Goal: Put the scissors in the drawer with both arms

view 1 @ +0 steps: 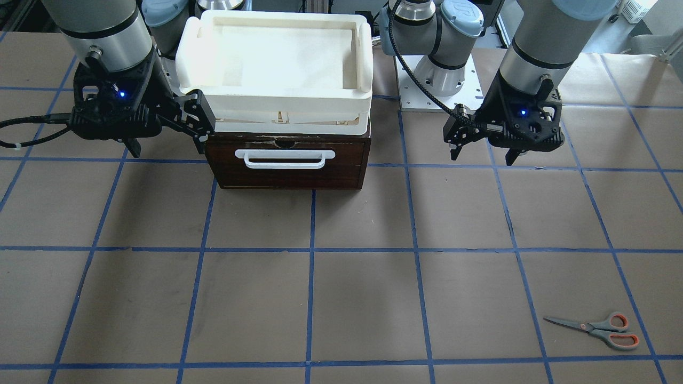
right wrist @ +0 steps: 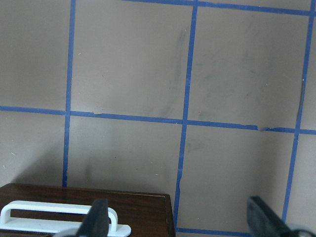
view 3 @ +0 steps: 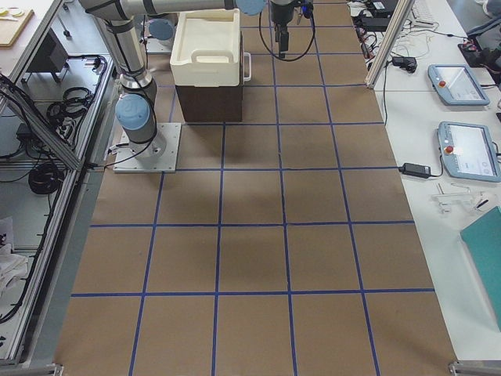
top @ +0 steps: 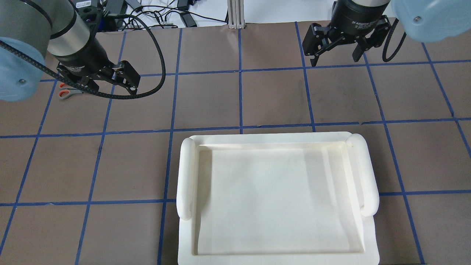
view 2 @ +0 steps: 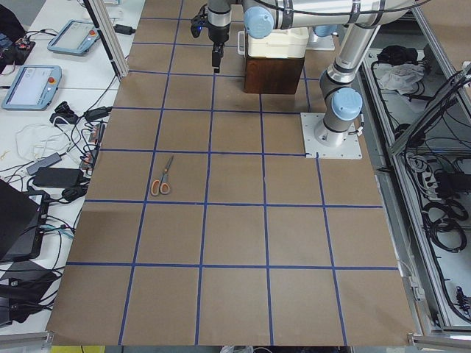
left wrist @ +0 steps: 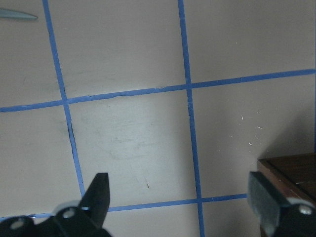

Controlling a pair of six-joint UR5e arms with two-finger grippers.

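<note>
Your left gripper hangs open above the table, its 2 fingers spread wide with nothing between them. In the left wrist view you look down past them onto bare brown paper and blue tape lines, with a corner of the drawer at the lower right and the tip of the scissors' blades at the upper left edge.

Your right gripper is open too and holds nothing. Its wrist view looks down on the drawer's dark front edge and white handle at the lower left. From the front camera 1 finger overlaps the drawer's upper corner, and you cannot tell contact from that picture; the right side view shows the gripper out in front of the drawer, raised above the table.

You find the scissors flat on the table on the robot's left side, far out toward the operators' edge, blades together, well apart from the drawer and from both grippers. In the overhead view only the orange-lined loops peek out from behind the left gripper.

You see the drawer shut, its front and handle facing away from the robot, between the 2 arms. A cream tray sits on top of it.
</note>
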